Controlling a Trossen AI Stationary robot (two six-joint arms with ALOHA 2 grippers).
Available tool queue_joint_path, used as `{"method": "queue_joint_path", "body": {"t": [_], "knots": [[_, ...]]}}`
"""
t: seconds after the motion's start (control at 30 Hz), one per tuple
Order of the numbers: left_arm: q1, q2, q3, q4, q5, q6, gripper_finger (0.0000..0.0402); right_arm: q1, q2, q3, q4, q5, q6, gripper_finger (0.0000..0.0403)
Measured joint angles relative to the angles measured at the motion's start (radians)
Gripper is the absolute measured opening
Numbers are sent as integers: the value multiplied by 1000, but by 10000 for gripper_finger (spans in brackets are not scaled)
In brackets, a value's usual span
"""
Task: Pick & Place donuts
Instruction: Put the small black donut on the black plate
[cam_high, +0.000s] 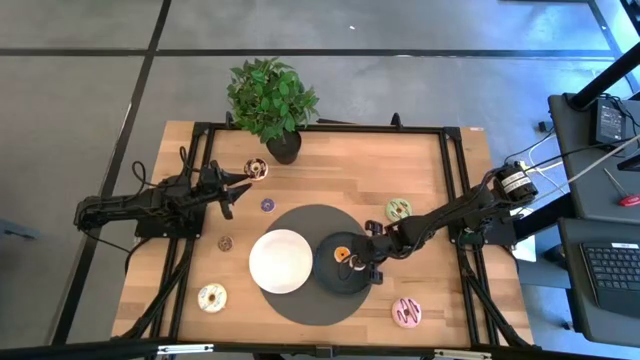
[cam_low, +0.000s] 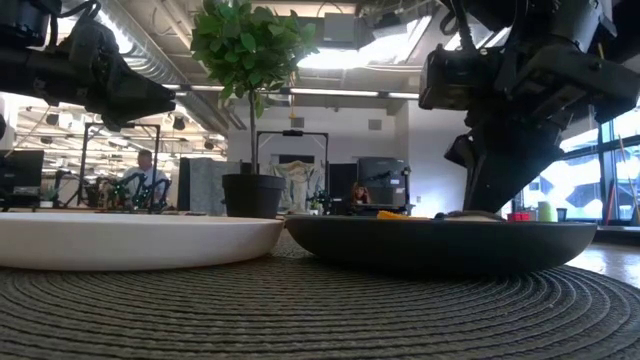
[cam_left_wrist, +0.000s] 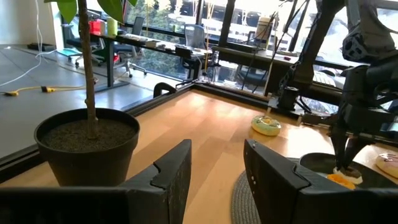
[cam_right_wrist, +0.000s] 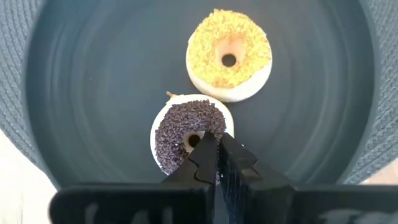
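My right pincer (cam_right_wrist: 214, 146) is pinching the side of a chocolate donut's ring with its closed tips on the black plate (cam_right_wrist: 81, 93).

The dark, ridged fingers are sitting together over that small ring, whose top is grainy with dark sprinkles above a pale base; just beside it an orange donut (cam_right_wrist: 229, 55) with crumbly yellow-orange topping is lying flat on the same smooth, shallow plate. That plate is resting on a round woven grey mat (cam_high: 310, 222), touching-close to a glossy white plate (cam_high: 281, 261). My left pincer (cam_high: 243, 181) is hovering with its fingers apart near the potted plant (cam_high: 270, 100), a brown donut (cam_high: 256, 168) just past its tips. On the pale wood table (cam_high: 330, 165), green (cam_high: 398, 210), pink (cam_high: 407, 312), white (cam_high: 212, 297) and a tiny purple donut (cam_high: 267, 204) are lying scattered.
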Motion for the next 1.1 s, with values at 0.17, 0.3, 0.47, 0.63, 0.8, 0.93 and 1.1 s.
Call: {"method": "queue_joint_path", "body": {"t": [0.17, 0.3, 0.47, 0.63, 0.8, 0.93, 1.1], "knots": [[0, 0, 0, 0, 0, 0, 143, 0, 0, 0, 5, 1, 0, 12], [0, 0, 0, 0, 0, 0, 143, 0, 0, 0, 12, 2, 1, 12], [0, 0, 0, 0, 0, 0, 143, 0, 0, 0, 24, -16, 6, 12], [0, 0, 0, 0, 0, 0, 143, 5, 0, 0, 39, -49, 3, 17], [0, 0, 0, 0, 0, 0, 143, 5, 10, -1, 42, -51, 2, 31], [0, 0, 0, 0, 0, 0, 143, 5, 28, -2, 57, -51, 0, 38], [0, 0, 0, 0, 1, 0, 143, 5, 37, -2, 67, -51, -1, 40]]}}
